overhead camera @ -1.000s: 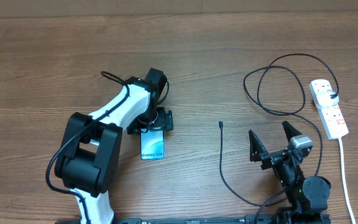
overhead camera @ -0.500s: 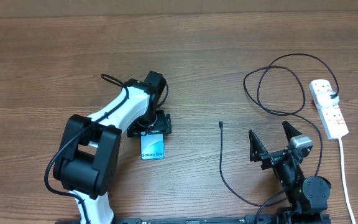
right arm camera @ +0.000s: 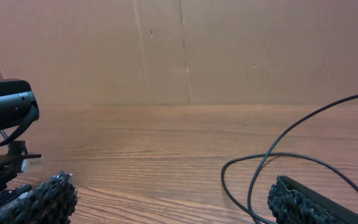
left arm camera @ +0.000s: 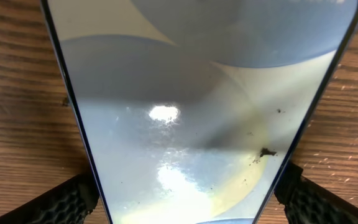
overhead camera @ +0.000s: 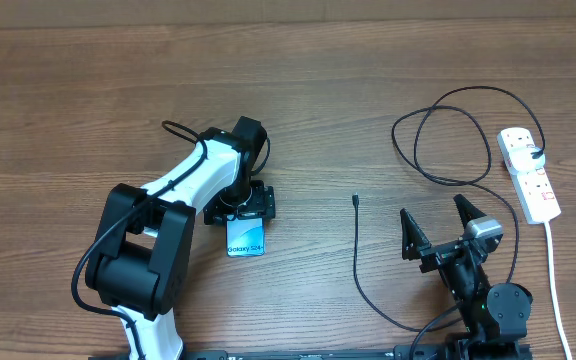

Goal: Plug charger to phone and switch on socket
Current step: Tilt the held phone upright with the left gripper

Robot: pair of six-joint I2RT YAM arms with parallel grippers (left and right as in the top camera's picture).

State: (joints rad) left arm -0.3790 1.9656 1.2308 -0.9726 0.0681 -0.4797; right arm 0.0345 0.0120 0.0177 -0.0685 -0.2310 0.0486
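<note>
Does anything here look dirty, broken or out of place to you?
Only one small thing. The phone screen carries a few dark specks toward the right edge in the left wrist view; dirt or damage, I cannot tell. Otherwise nothing stands out.

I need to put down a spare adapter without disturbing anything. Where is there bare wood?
Bare wood: the wide patch left of the left arm, the band along the far edge, and the strip between the phone and the tip of the charger. Crowded: the right side, with the charger loops, the socket and the right gripper, fingers open.
</note>
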